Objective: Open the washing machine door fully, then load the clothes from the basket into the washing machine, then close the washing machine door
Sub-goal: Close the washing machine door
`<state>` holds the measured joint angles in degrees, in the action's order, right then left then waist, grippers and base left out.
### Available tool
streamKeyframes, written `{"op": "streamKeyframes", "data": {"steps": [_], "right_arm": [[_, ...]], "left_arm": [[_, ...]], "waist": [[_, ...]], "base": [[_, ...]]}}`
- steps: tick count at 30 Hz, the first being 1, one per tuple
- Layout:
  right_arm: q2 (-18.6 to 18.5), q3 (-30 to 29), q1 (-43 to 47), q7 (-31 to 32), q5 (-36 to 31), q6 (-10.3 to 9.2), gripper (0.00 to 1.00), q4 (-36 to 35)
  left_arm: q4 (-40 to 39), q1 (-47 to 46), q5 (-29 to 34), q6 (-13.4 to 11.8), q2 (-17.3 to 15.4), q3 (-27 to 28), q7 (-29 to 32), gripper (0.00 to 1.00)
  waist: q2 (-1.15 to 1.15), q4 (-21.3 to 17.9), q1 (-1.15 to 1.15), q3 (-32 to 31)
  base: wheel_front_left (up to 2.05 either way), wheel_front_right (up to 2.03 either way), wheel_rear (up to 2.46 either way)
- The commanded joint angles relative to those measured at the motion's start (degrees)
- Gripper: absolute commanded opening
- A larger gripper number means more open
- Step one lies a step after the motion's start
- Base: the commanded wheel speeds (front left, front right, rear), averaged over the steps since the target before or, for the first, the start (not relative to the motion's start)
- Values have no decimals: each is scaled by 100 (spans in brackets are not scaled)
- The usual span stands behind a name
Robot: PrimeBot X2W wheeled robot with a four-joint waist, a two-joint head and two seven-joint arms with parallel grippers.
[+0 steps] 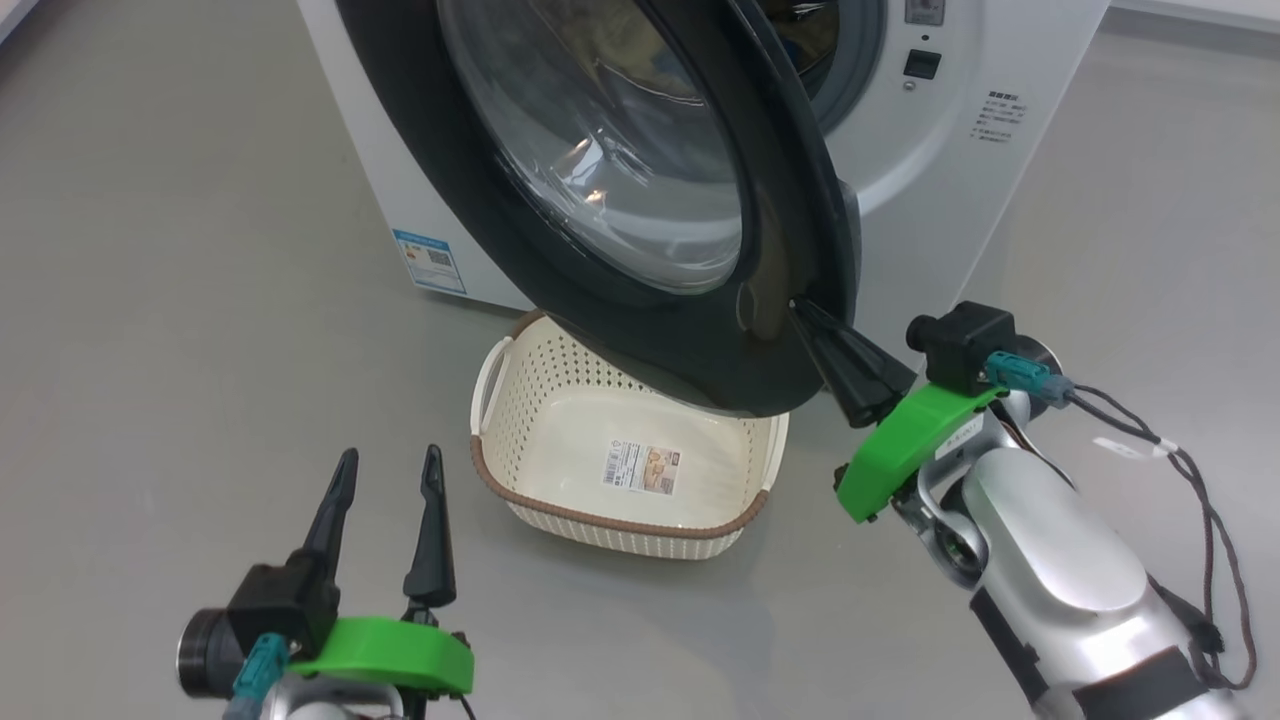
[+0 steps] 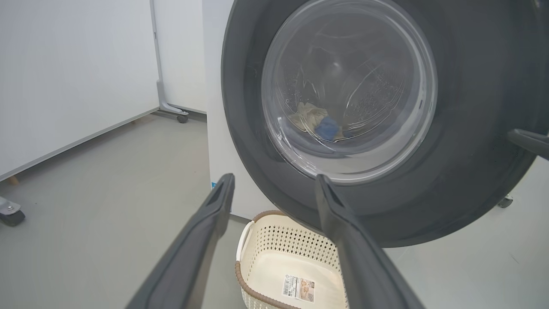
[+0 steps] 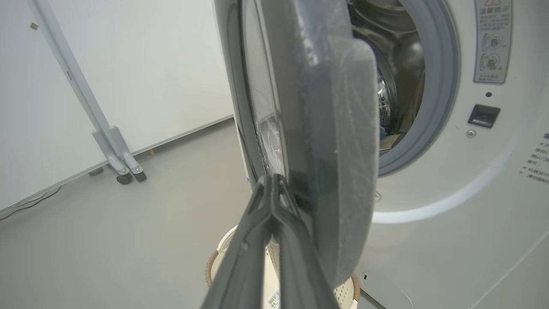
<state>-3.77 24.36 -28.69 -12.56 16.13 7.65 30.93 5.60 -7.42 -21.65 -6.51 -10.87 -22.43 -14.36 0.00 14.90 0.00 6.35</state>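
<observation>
Door (image 1: 620, 200) glossy black rim, bulging glass | right pincer (image 1: 800, 306) closed at rim | left pincer (image 1: 390, 456) wide | perforated cream basket (image 1: 560, 385)

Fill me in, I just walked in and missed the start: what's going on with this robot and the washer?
The robot's right end effector, shut, has its fingertips against the lower edge of the washing machine door, which stands partly open. The clothes lie inside the drum, seen through the door glass. The basket on the floor under the door holds none. The left end effector hangs open near the basket, holding nothing. Loading looks done; closing the door is what remains.
</observation>
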Motion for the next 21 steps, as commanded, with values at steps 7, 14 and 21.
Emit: {"op": "streamKeyframes", "data": {"steps": [7,14,21], "right_arm": [[14,105,-642,-158,14,-16,0,249],[-197,-54,-1043,-208,54,-16,0,527],[-543,-416,-1601,-227,-33,-16,0,882]], "left_arm": [[-166,-358,137,77,40,272,-63,100],[-191,-419,227,147,161,326,-63,100],[-182,-576,340,276,352,349,-63,100]], "waist": [[0,-29,0,146],[0,-15,0,323],[0,108,0,571]], "base": [[0,0,0],[0,0,0],[0,0,0]]}}
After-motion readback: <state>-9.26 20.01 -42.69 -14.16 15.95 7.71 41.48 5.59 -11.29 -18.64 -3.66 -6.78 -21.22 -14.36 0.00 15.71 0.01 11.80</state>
